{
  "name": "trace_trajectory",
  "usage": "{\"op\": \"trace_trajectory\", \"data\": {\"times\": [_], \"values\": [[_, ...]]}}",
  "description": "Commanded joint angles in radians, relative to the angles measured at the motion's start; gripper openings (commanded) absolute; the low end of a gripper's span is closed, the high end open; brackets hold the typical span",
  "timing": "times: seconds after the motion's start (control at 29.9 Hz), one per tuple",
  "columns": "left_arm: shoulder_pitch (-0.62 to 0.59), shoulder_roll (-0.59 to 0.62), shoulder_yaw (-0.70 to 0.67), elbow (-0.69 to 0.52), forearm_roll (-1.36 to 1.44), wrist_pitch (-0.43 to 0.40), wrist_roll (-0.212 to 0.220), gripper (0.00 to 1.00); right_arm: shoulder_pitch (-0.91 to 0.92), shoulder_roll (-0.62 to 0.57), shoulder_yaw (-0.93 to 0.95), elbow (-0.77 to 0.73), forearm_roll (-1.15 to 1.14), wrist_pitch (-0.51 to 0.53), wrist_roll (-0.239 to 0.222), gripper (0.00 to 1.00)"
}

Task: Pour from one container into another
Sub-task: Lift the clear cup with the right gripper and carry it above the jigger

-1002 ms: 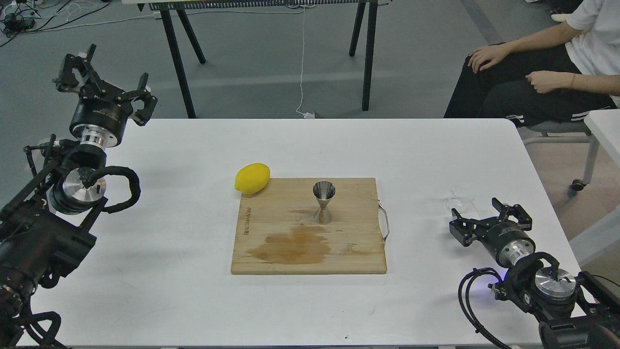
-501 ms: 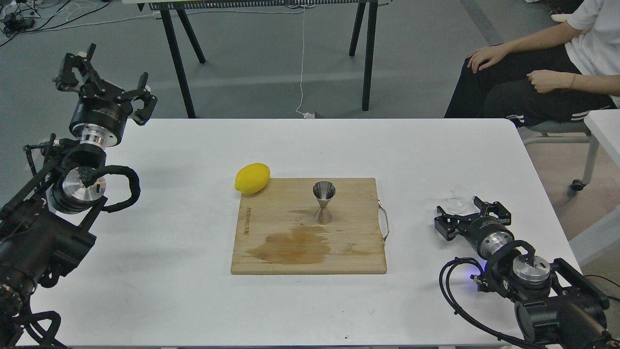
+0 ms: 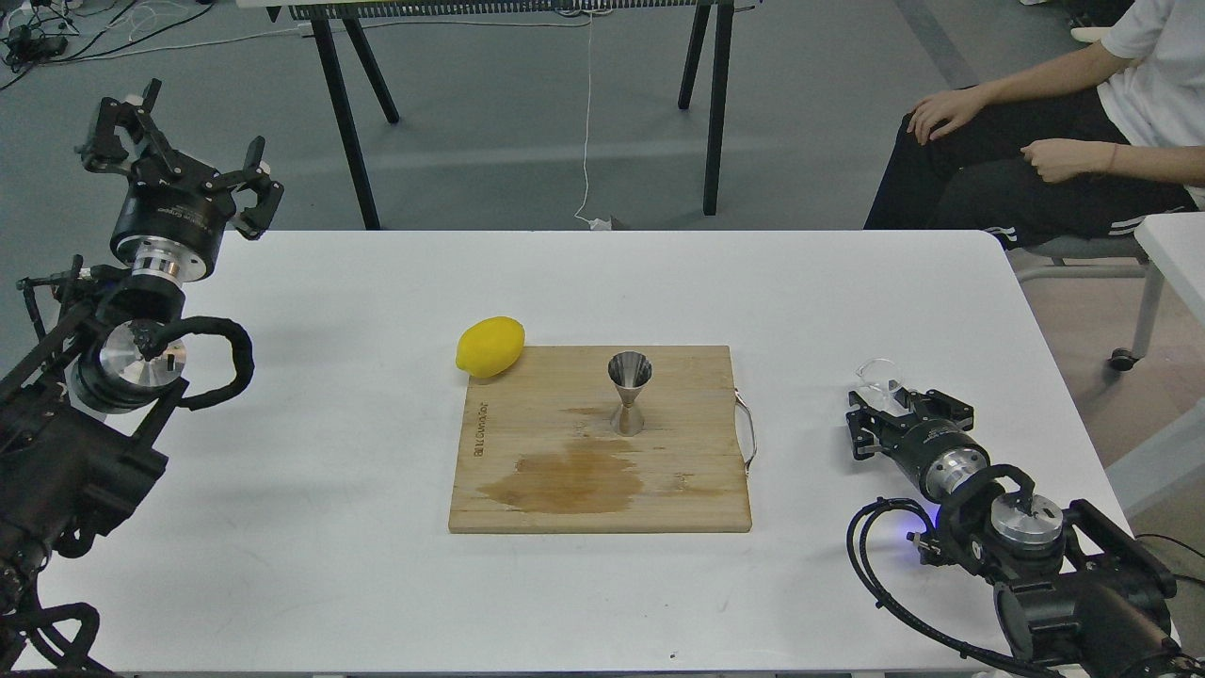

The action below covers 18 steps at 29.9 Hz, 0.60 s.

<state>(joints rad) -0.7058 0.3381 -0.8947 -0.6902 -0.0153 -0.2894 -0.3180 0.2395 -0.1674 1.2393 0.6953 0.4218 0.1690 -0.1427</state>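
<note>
The clear glass cup (image 3: 877, 379) stands on the white table right of the cutting board, faint against the tabletop. My right gripper (image 3: 904, 407) lies low on the table just in front of it, open, its fingertips on either side of the cup's near side; I cannot tell whether they touch it. The steel jigger (image 3: 629, 392) stands upright in the middle of the wooden cutting board (image 3: 527, 499). My left gripper (image 3: 169, 151) hangs open and empty above the table's far left corner, well away from both.
A yellow lemon (image 3: 490, 346) rests at the board's far left corner. A wet brown stain (image 3: 565, 476) marks the board in front of the jigger. A seated person (image 3: 1064, 151) is beyond the table's far right corner. The table edge (image 3: 1083, 395) runs close to the right of the cup.
My right gripper has slid forward and left along the table until its fingers flank the glass cup, and the fingers have narrowed. My left arm has shifted slightly left and up.
</note>
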Motion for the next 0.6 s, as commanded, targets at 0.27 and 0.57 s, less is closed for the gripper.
{"op": "trace_trajectory", "data": {"times": [0.27, 0.57], "values": [[-0.001, 0.004, 0.000, -0.005, 0.000, -0.001, -0.001, 1.00, 0.017, -0.127, -0.073, 0.252, -0.083, 0.012, 0.000, 0.42], [-0.003, 0.004, 0.000, -0.006, 0.000, 0.001, -0.001, 1.00, 0.064, -0.234, -0.165, 0.524, -0.427, -0.045, -0.023, 0.41]]}}
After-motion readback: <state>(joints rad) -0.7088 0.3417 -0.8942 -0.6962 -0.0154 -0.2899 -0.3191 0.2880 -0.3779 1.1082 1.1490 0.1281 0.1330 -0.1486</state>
